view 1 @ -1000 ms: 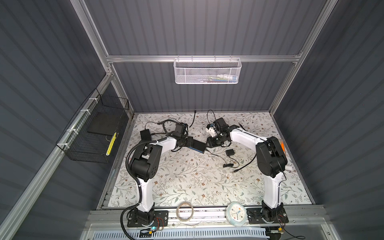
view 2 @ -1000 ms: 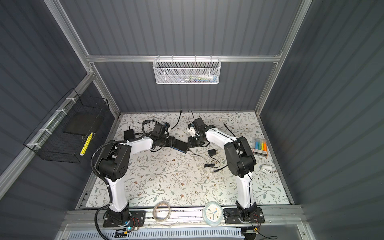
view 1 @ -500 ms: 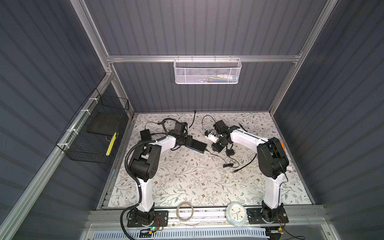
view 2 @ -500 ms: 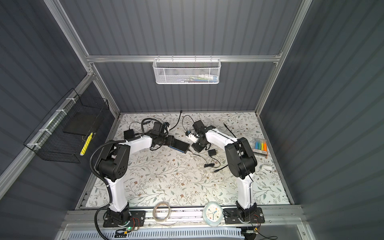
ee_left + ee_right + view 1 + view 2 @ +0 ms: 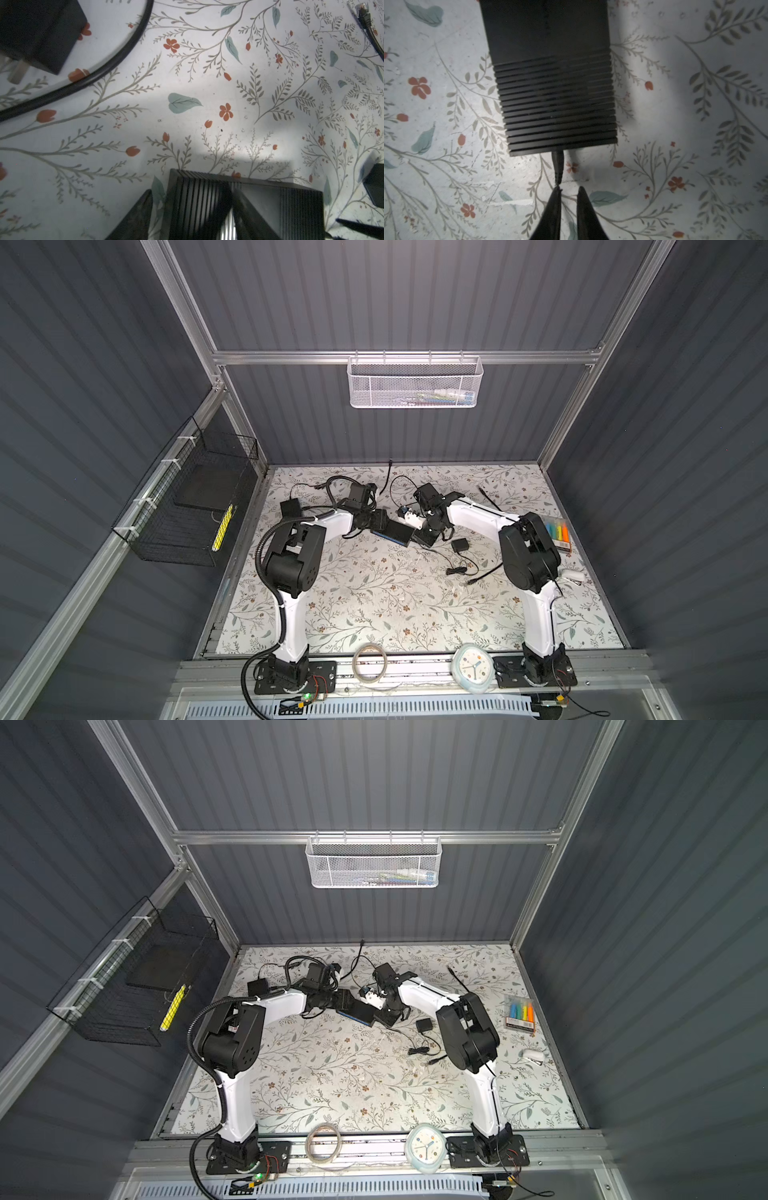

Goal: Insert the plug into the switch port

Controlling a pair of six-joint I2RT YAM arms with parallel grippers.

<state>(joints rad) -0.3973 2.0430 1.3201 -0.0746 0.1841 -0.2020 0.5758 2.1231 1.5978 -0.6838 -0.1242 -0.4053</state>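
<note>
1. Our left gripper (image 5: 191, 193) is clamped across the ribbed black switch (image 5: 392, 533), bracing it toward the back of the floral mat (image 5: 374, 593).
2. The plug (image 5: 558, 166) has its nose at the switch's end face. We judge it entered, though how deep is hidden.
3. Our right gripper (image 5: 569, 192) sits just behind with its jaws narrowly apart, one fingertip (image 5: 554, 201) touching the plug's tail. The next move calls for a straight push home, or backing off without tugging the cable.
4. Compared with a second ago, the right wrist sits closer to the switch and its jaws have narrowed. The switch has barely shifted.
</note>
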